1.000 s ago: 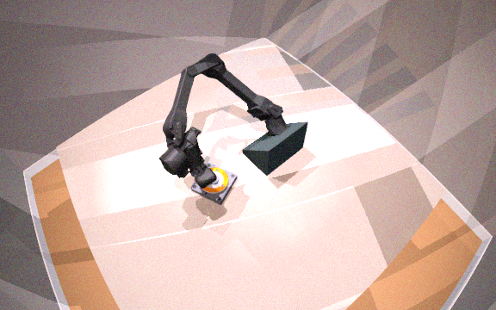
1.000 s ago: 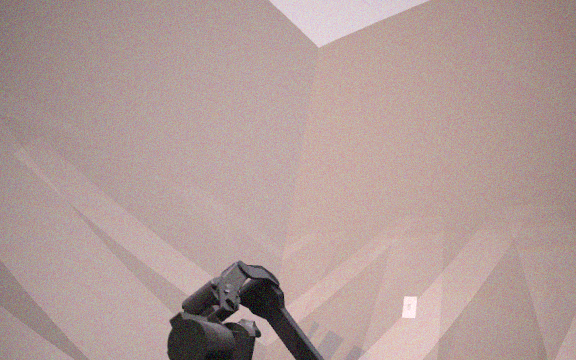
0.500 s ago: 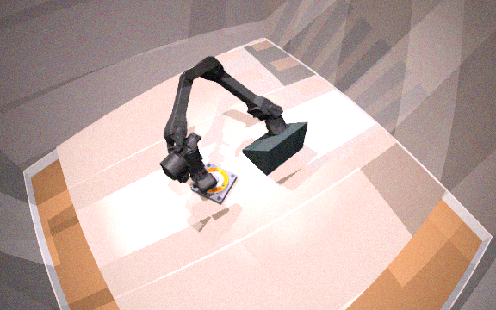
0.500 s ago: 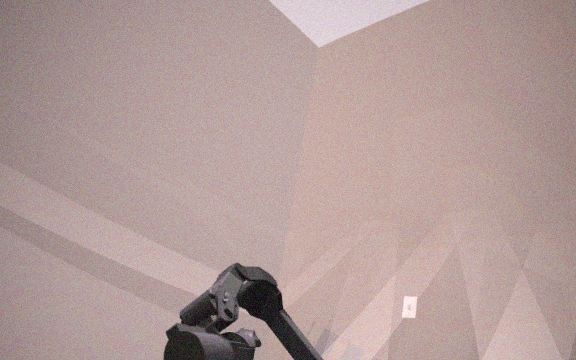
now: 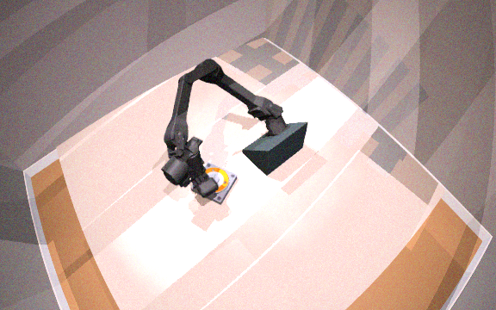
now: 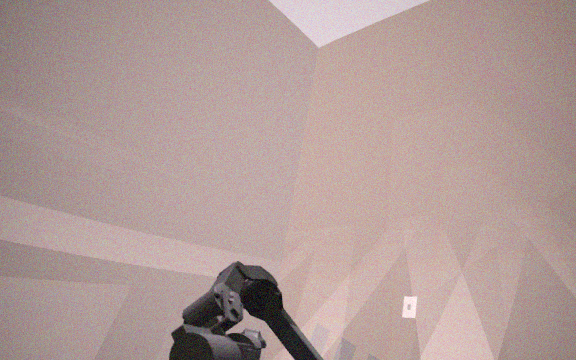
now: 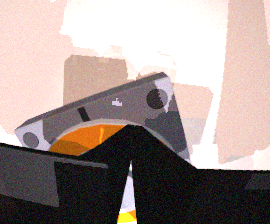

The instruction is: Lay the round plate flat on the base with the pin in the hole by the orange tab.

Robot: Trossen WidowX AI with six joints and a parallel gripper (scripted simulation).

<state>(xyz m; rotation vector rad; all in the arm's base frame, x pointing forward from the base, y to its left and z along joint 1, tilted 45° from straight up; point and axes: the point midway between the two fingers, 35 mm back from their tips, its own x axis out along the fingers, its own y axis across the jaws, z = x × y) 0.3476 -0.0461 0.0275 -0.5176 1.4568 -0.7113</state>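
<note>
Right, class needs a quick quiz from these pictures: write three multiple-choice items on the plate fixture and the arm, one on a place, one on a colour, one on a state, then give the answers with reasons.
1. Where is the gripper in the top view?
A. Raised high, far from the base
B. Low over the plate's square base
C. Resting on the dark arm mount

2. What colour is the ring on the round plate?
A. Green
B. Blue
C. Orange

3. How do the gripper's fingers stand?
A. Shut, with nothing between them
B. Wide open
C. Clamped around the base

Answers:
1. B, since the top view shows the gripper right over the grey base, hiding part of the plate.
2. C, since the ring shows orange in both the top and wrist views.
3. A, since the wrist view shows the dark fingers meeting in a point with only a thin slit between them.
</note>
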